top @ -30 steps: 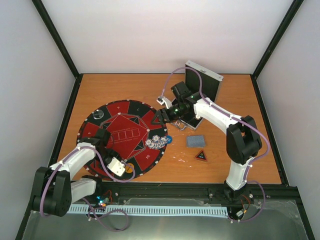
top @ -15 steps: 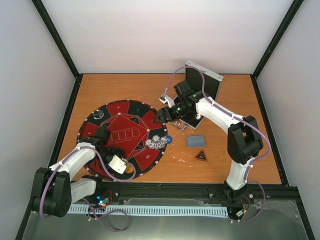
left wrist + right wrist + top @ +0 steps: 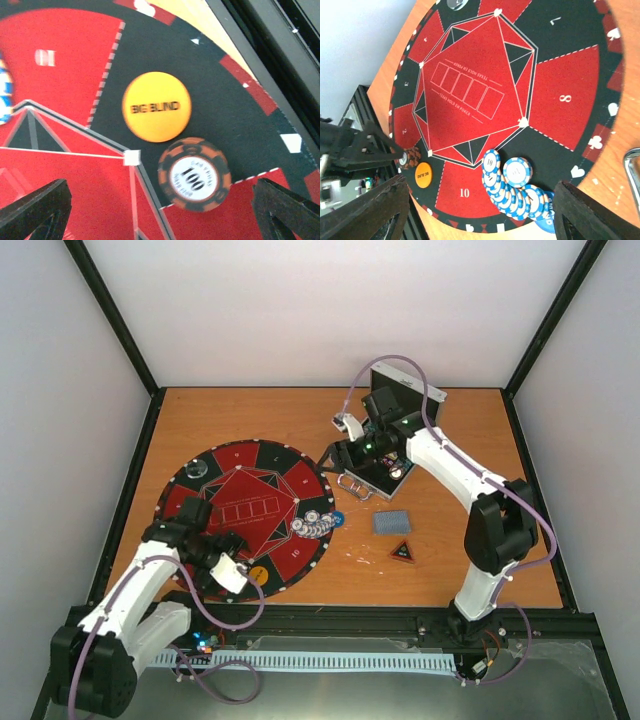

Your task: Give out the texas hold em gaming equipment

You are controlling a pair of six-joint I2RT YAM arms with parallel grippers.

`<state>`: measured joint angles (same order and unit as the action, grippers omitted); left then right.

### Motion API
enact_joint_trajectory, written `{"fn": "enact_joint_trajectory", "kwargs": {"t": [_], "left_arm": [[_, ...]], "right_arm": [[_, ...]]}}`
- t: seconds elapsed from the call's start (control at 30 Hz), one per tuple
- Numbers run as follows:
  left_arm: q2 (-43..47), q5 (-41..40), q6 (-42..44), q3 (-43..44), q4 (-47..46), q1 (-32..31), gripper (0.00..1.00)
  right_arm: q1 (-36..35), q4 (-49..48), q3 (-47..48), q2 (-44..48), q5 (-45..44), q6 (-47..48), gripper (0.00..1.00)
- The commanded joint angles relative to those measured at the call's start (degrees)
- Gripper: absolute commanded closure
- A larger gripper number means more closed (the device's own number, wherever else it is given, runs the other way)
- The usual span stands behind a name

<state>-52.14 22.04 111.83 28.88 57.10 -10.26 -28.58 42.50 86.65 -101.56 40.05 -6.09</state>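
An orange-and-black poker chip (image 3: 195, 174) marked 100 lies flat on the round red-and-black mat (image 3: 240, 465), touching a yellow "BIG BLIND" disc (image 3: 156, 106). My left gripper (image 3: 162, 215) is open, its fingers standing wide on either side of the chip and clear of it; from above the left gripper (image 3: 225, 558) is over the mat's near edge. A fanned pile of blue-and-white chips (image 3: 520, 192) and a blue disc (image 3: 547, 220) lie at the mat's right edge. My right gripper (image 3: 482, 220) hangs open and empty high above them. Grey-blue cards (image 3: 392, 522) and the triangle marker (image 3: 402, 552) lie on the table.
The open silver case (image 3: 405, 410) stands at the back behind the right arm, its handle (image 3: 350, 485) towards the mat. A clear disc (image 3: 197, 470) lies on the mat's far left. The black frame rail (image 3: 280, 45) runs close by the yellow disc.
My left gripper has opened and let go of the orange-and-black chip, which now lies on the mat. The right arm has lifted and drawn back towards the case.
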Motion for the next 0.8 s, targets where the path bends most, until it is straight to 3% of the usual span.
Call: {"fn": "enact_joint_trajectory", "kwargs": {"t": [0.0,0.07,0.13,0.27,0.33,0.43,0.53,0.77], "left_arm": [[3.2,7.1,2.2,8.3,7.4,0.1,0.0],[3.0,10.5,-1.5,12.5,6.8,0.0,0.0],[1.0,14.4,-10.4,17.7,3.6,0.0,0.0],[-5.0,21.4,-40.7,26.7,-5.8,0.1,0.0],[-6.6,20.8,-55.8,28.3,-13.9,0.1,0.0],[-8.8,13.4,-73.0,29.3,-23.8,0.3,0.0],[-14.1,6.2,-80.6,35.1,-23.3,3.2,0.0],[-32.1,3.8,-90.6,51.9,-6.0,20.4,0.0]], "right_arm": [[0.3,2.0,2.9,2.6,-4.1,1.8,0.22],[0.5,2.1,3.4,3.2,-5.2,1.9,0.21],[0.7,1.7,3.7,3.8,-6.9,1.9,0.2],[1.4,0.1,3.4,5.7,-10.6,1.2,0.17],[1.8,-0.7,3.1,6.9,-13.5,1.1,0.15],[2.5,-0.9,2.4,9.2,-19.5,1.5,0.09],[2.9,-0.6,1.3,11.2,-28.3,3.1,0.06],[3.3,3.5,0.2,13.2,-39.2,6.0,0.04]]}}
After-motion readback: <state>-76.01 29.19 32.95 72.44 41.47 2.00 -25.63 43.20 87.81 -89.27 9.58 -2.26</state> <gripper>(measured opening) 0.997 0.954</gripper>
